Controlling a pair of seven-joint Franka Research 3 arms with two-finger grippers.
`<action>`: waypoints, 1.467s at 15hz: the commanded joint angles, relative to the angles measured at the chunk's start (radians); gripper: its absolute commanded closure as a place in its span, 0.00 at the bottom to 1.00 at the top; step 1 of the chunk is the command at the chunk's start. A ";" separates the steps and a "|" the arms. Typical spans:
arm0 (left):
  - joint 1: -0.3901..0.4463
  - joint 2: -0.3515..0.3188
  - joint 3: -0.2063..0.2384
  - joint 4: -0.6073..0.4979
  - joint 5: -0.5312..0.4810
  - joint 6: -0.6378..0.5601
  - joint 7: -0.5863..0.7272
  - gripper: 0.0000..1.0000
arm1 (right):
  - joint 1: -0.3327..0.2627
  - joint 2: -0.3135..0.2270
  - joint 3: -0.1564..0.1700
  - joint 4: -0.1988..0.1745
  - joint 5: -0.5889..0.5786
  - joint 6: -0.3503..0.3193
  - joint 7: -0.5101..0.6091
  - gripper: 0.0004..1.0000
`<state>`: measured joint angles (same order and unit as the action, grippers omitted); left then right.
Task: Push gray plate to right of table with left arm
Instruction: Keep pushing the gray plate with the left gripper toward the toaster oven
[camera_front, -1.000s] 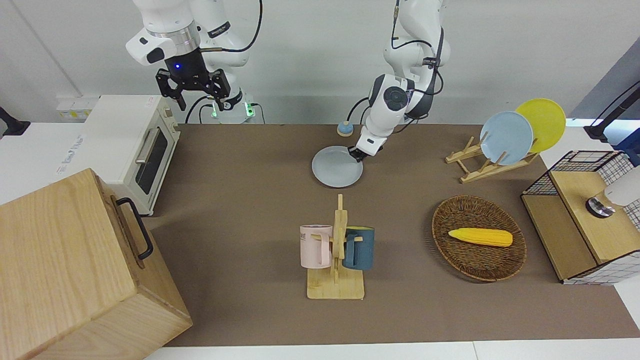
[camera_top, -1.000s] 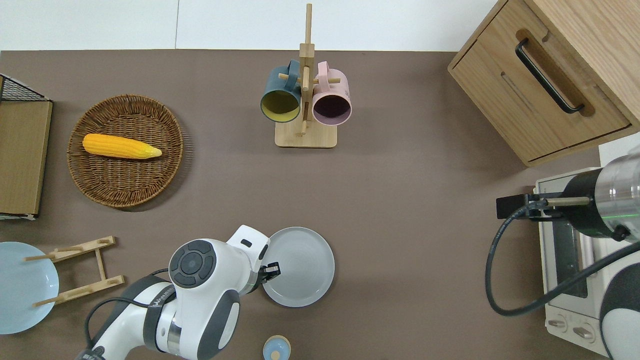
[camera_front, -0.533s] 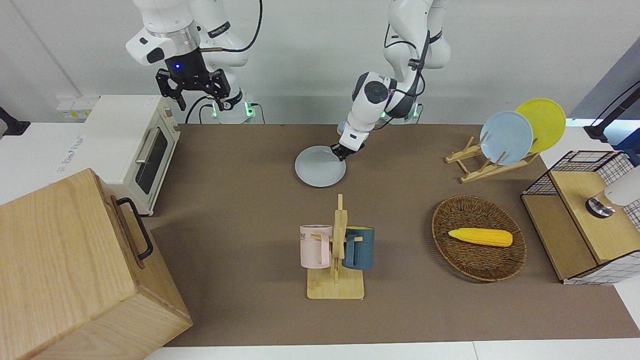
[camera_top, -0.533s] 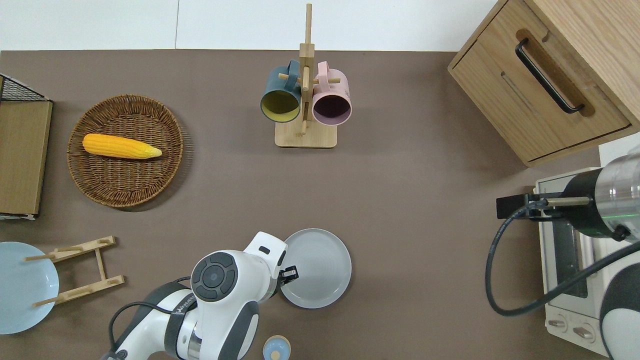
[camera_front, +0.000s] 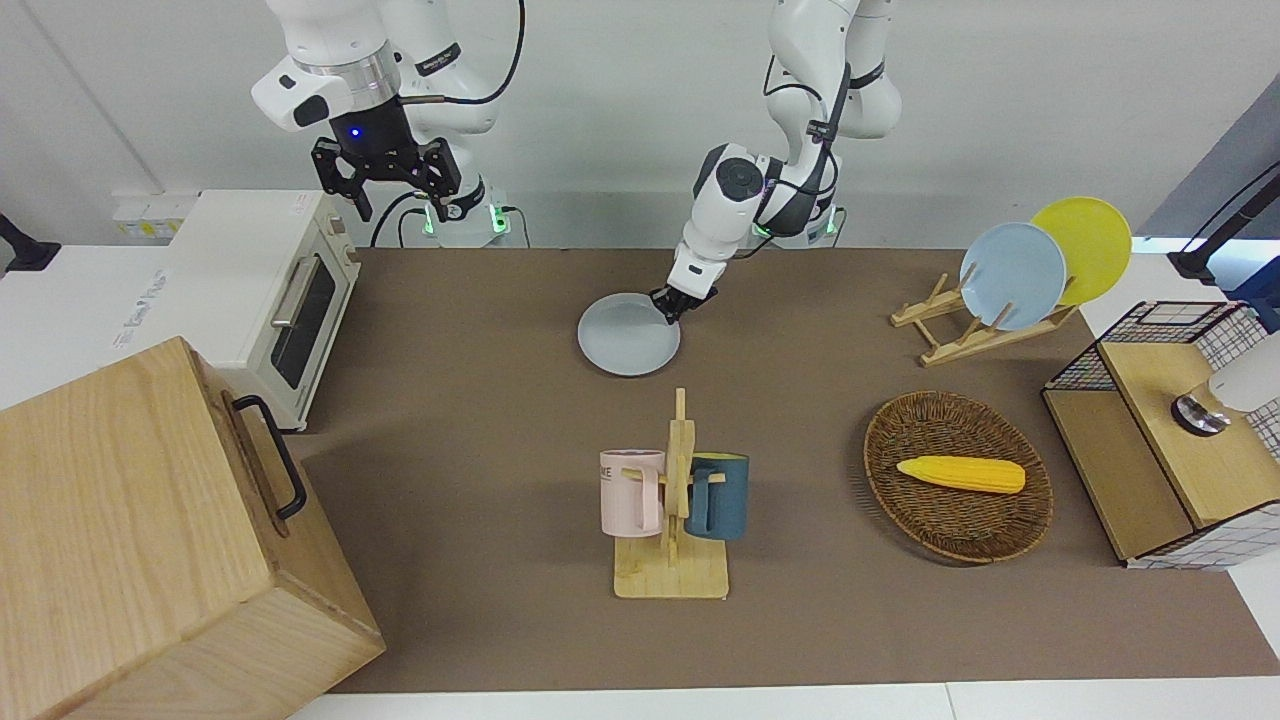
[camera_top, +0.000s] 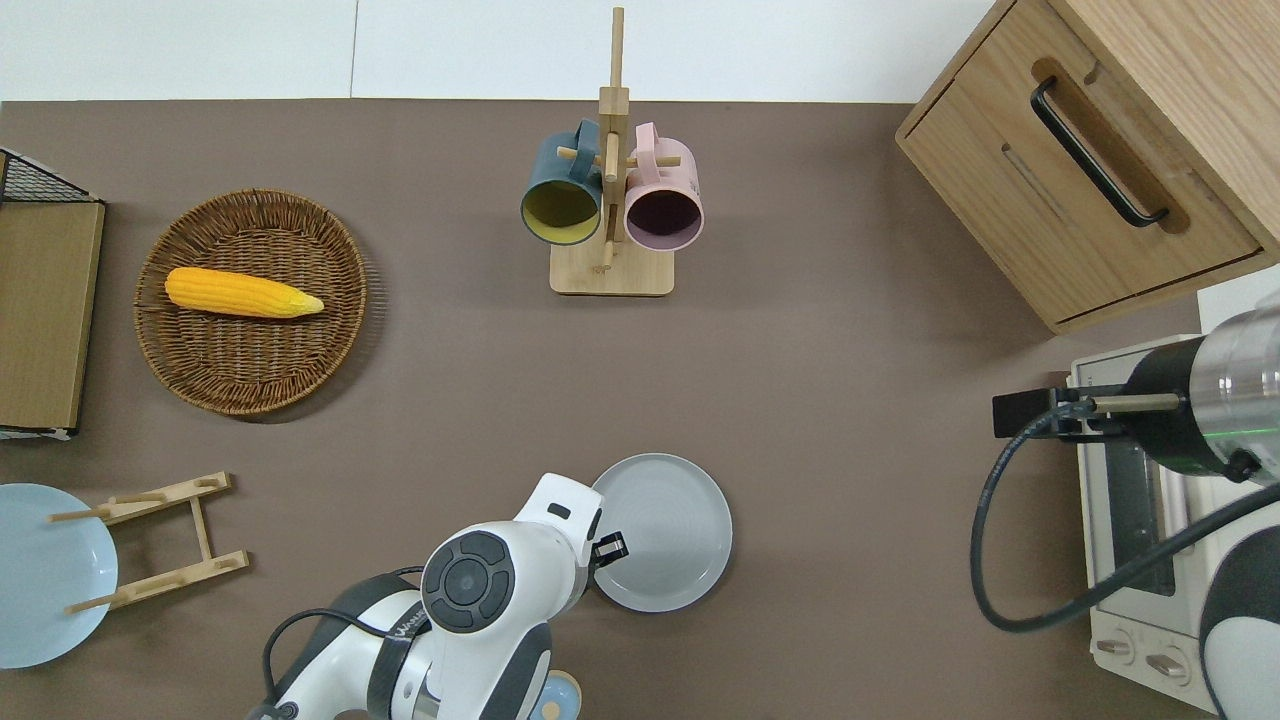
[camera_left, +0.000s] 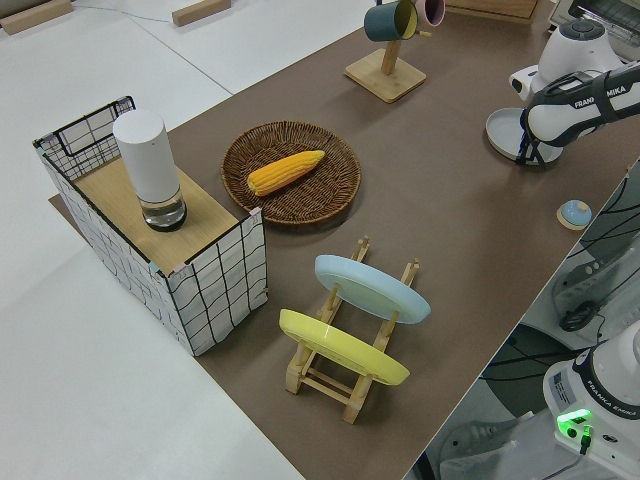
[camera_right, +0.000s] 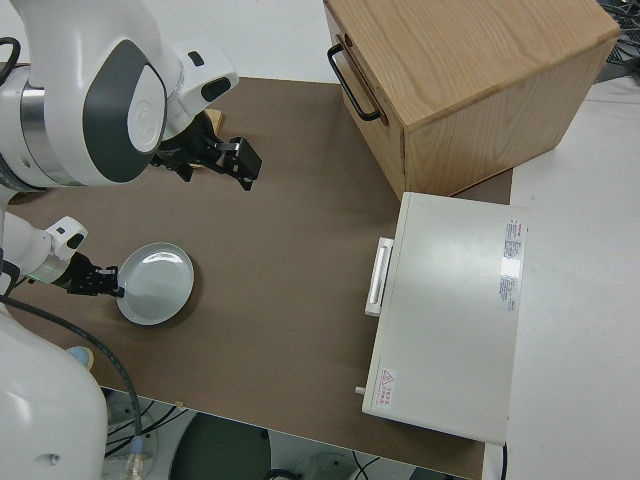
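The gray plate (camera_front: 625, 340) (camera_top: 670, 530) (camera_right: 158, 283) lies flat on the brown table (camera_front: 480, 330), about midway along it and nearer to the robots than the mug rack. My left gripper (camera_front: 668, 310) (camera_top: 610, 549) (camera_right: 100, 285) is low at the plate's rim, on the side toward the left arm's end of the table. The arm's white wrist hides part of that rim from overhead. My right gripper (camera_front: 385, 200) (camera_right: 215, 165) is parked, open and empty.
A wooden mug rack (camera_front: 670, 500) holds a pink and a dark blue mug. A wicker basket (camera_front: 955, 475) with a corn cob, a plate rack (camera_front: 1010, 275) and a wire crate (camera_front: 1170, 430) fill the left arm's end. A toaster oven (camera_front: 270, 290) and wooden cabinet (camera_front: 130, 540) stand at the right arm's end.
The left gripper has slid toward the right arm's end of the table, and the gray plate has moved with it along the tabletop. The right arm has stayed still.
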<state>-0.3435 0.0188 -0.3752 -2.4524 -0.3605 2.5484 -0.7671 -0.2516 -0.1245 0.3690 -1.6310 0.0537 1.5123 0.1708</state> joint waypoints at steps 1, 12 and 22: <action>-0.043 0.085 0.004 0.027 -0.011 0.082 -0.064 1.00 | -0.024 -0.027 0.015 -0.027 0.021 0.000 0.010 0.00; -0.083 0.156 -0.001 0.124 -0.011 0.113 -0.097 1.00 | -0.024 -0.027 0.015 -0.027 0.021 0.000 0.010 0.00; -0.129 0.205 -0.001 0.177 -0.011 0.144 -0.138 1.00 | -0.024 -0.027 0.015 -0.027 0.021 0.000 0.010 0.00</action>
<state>-0.4462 0.1668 -0.3839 -2.3121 -0.3608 2.6617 -0.8830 -0.2516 -0.1245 0.3690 -1.6310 0.0537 1.5123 0.1708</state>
